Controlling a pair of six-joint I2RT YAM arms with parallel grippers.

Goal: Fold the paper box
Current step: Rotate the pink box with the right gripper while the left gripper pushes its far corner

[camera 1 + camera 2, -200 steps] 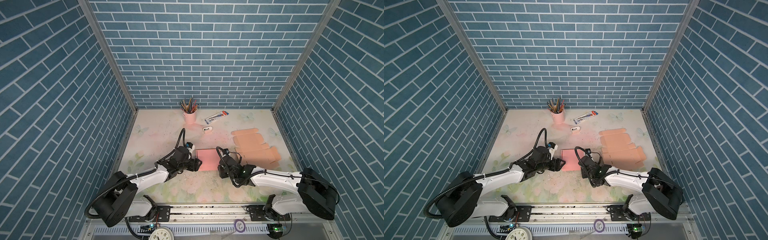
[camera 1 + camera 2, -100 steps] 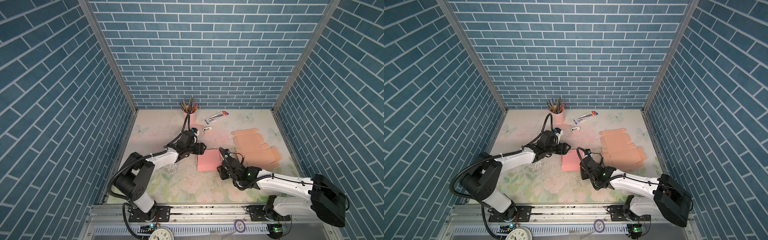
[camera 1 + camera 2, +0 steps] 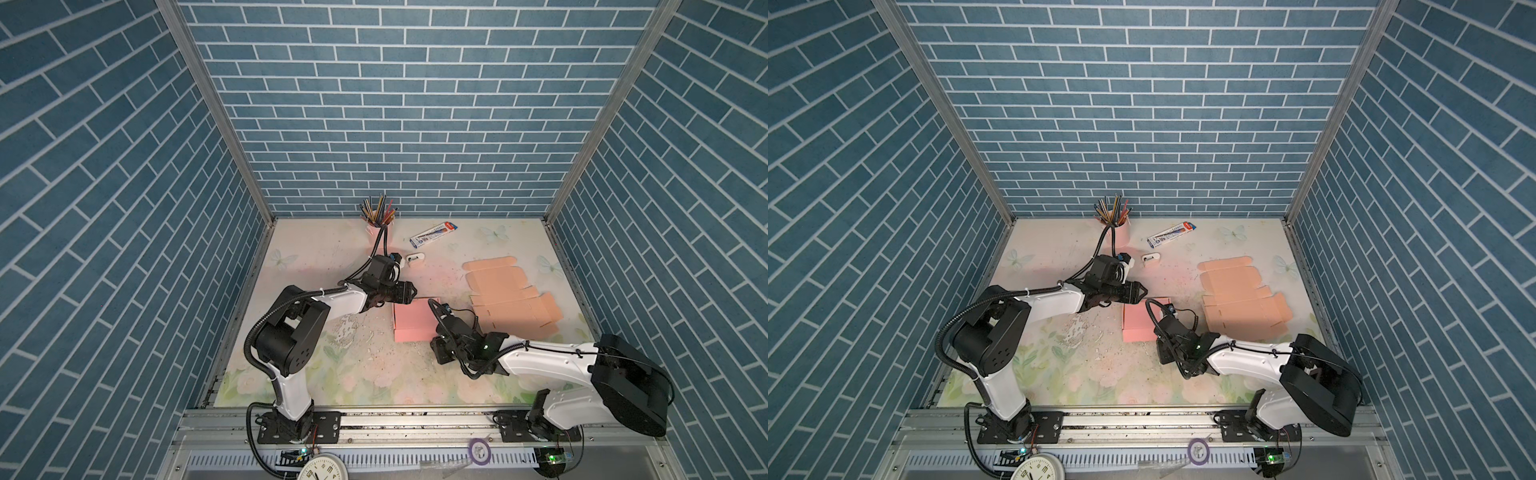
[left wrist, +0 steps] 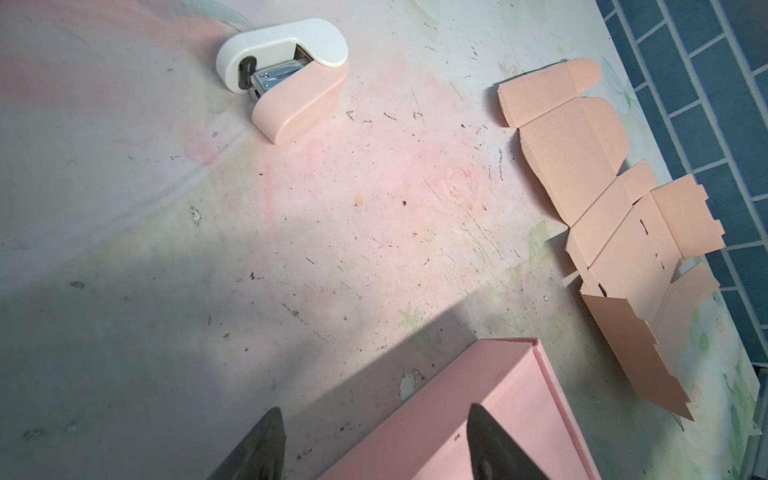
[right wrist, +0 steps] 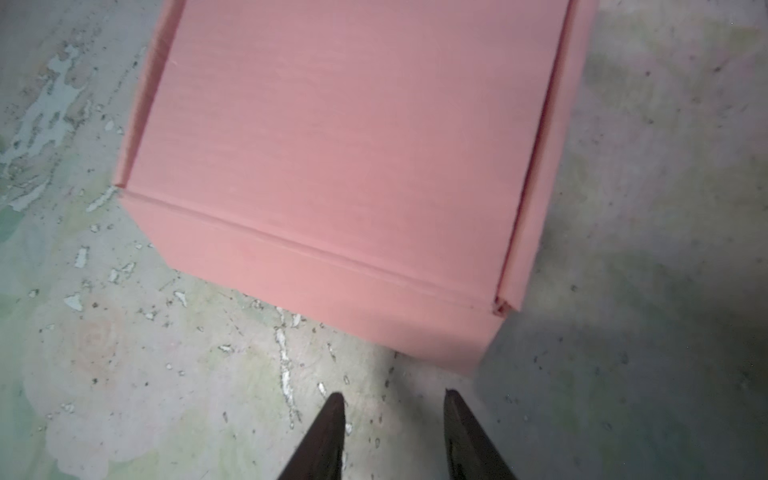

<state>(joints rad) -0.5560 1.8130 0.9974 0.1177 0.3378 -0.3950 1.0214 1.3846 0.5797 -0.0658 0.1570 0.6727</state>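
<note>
The paper box (image 3: 413, 328) (image 3: 1140, 324) is pink, folded up with its lid down, and lies mid-table. My left gripper (image 3: 412, 291) (image 3: 1142, 296) sits at its far left corner, open wide. In the left wrist view the gripper (image 4: 374, 419) straddles the box's edge (image 4: 519, 415), one fingertip (image 4: 478, 419) over the lid and the other over the table. My right gripper (image 3: 437, 353) (image 3: 1163, 353) is at the box's near right corner. In the right wrist view it (image 5: 392, 405) is open, nothing between its tips, just short of the box's near wall (image 5: 353, 166).
A flat peach cardboard blank (image 3: 511, 299) (image 3: 1241, 303) (image 4: 615, 232) lies right of the box. At the back stand a pink pencil cup (image 3: 378, 224) (image 3: 1119, 232), a blue and white carton (image 3: 433, 233) (image 3: 1171, 235) and a white and pink stapler (image 3: 415, 258) (image 4: 286, 79). Blue brick walls close three sides.
My left arm has swung from the box's near left side round to its far corner. My right gripper has narrowed and stays at the near right corner.
</note>
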